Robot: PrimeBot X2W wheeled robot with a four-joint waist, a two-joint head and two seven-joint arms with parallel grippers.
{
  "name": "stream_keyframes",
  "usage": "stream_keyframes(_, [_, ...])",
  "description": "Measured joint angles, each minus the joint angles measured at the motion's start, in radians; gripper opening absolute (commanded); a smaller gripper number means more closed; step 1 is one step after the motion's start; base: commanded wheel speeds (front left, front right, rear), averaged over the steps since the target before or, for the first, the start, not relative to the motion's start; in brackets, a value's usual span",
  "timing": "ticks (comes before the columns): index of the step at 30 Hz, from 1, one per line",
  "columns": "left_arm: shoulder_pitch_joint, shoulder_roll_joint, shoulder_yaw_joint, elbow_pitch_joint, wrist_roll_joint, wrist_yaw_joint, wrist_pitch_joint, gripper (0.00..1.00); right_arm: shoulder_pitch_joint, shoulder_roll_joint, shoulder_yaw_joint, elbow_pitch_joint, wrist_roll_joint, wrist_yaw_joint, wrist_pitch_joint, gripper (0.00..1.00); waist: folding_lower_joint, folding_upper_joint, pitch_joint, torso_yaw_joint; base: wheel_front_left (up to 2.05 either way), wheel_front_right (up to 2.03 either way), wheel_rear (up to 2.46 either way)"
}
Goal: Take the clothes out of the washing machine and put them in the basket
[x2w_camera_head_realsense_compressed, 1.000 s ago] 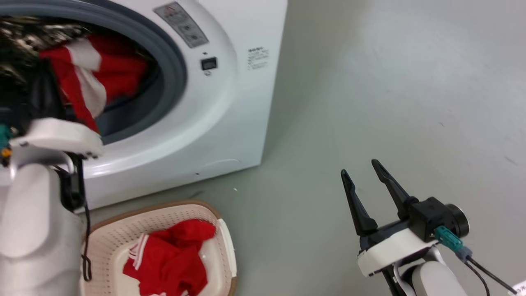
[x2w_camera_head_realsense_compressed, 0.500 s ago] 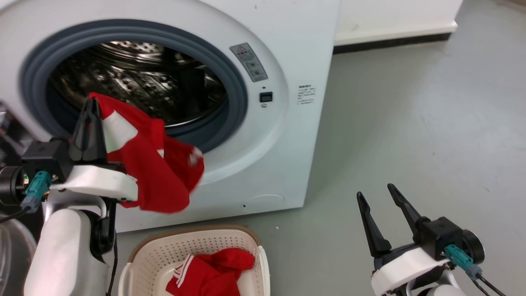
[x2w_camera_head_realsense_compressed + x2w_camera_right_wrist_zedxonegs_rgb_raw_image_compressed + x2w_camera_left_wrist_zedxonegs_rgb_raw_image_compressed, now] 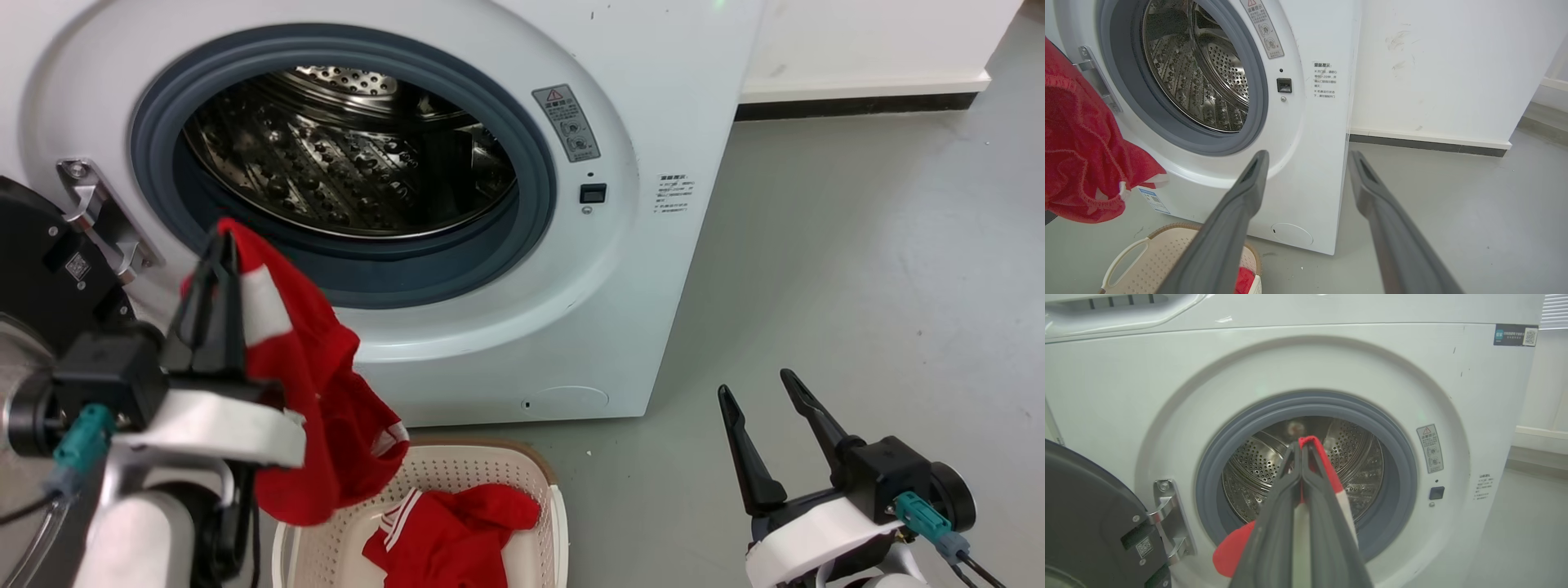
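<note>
My left gripper (image 3: 222, 245) is shut on a red garment with white stripes (image 3: 326, 408), which hangs down in front of the washing machine (image 3: 669, 82), above the left end of the basket (image 3: 457, 469). The same garment (image 3: 1331, 473) is pinched at the fingertips (image 3: 1301, 443) in the left wrist view, and it (image 3: 1081, 163) hangs at the left of the right wrist view. A second red garment (image 3: 449, 535) lies inside the basket. The steel drum (image 3: 343, 155) looks bare where I can see it. Low on the right, my right gripper (image 3: 755, 388) stands open over the floor, holding nothing.
The machine's black-rimmed door (image 3: 41, 269) stands swung open at the left, with its metal hinge (image 3: 98, 212) beside the opening. Grey floor (image 3: 857, 269) stretches to the right of the machine. A white wall with a dark skirting (image 3: 857, 102) runs behind.
The head camera has swung, so the whole picture has shifted. My left gripper drew the red garment out of the drum and now holds it higher, over the basket. The right gripper stays open.
</note>
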Motion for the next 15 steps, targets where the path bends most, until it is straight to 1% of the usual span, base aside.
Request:
stream_keyframes(4, [0.077,-0.024,-0.016,-0.028,-0.019,0.013,0.032,0.0,-0.001,0.0,-0.002,-0.003,0.0,0.0,0.0,1.0,0.0,0.0,0.017,0.011,0.0,0.0,0.0])
stream_keyframes(8, [0.15,-0.051,-0.036,0.0,-0.042,0.021,0.046,0.0,-0.01,0.0,0.001,-0.004,0.0,0.0,-0.001,1.0,0.0,0.0,0.038,0.017,0.0,0.0,0.0])
stream_keyframes(9, [0.164,-0.064,-0.042,0.018,-0.055,0.021,0.05,0.0,-0.012,0.0,0.0,-0.005,-0.001,0.0,-0.001,1.0,0.0,0.0,0.044,0.018,0.0,0.0,0.0])
stream_keyframes(11, [0.182,-0.071,-0.057,0.061,-0.058,0.017,0.044,0.0,-0.022,0.0,-0.001,-0.005,-0.003,0.0,-0.002,1.0,0.0,0.0,0.057,0.02,0.0,0.0,0.0])
stream_keyframes(15, [0.188,-0.099,-0.093,0.185,-0.08,-0.007,0.031,0.0,-0.046,0.0,0.006,-0.006,-0.003,0.0,-0.007,1.0,0.0,0.0,0.09,0.021,0.0,0.0,0.0])
